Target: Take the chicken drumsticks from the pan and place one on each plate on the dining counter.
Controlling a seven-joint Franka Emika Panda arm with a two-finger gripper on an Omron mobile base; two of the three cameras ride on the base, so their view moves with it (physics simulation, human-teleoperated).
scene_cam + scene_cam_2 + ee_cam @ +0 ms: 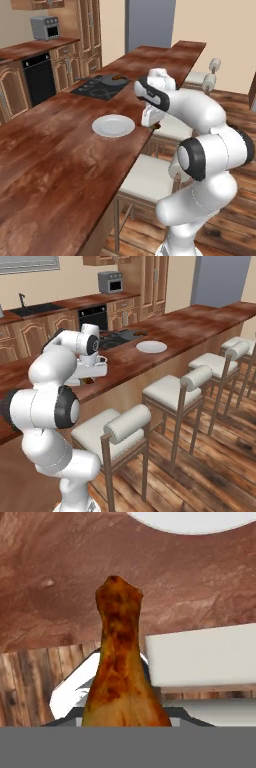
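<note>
My gripper (154, 123) is shut on a reddish-brown chicken drumstick (120, 657), which hangs over the near edge of the dining counter (55, 160). In the hand view the drumstick stands up the middle and hides my fingertips. A white plate (113, 125) lies on the dining counter just left of the gripper, and its rim shows at the top of the hand view as the plate (190, 519). Farther back, the dark pan (111, 79) sits on the stovetop with a second drumstick (119, 78) in it. From the right base camera the gripper (90, 377) is short of the plate (151, 346).
A black stovetop (97, 89) lies behind the plate. White cushioned stools (172, 391) line the counter's near side, one stool cushion (200, 654) right under the hand. Cabinets, an oven (39, 77) and a toaster oven (45, 27) stand along the far wall.
</note>
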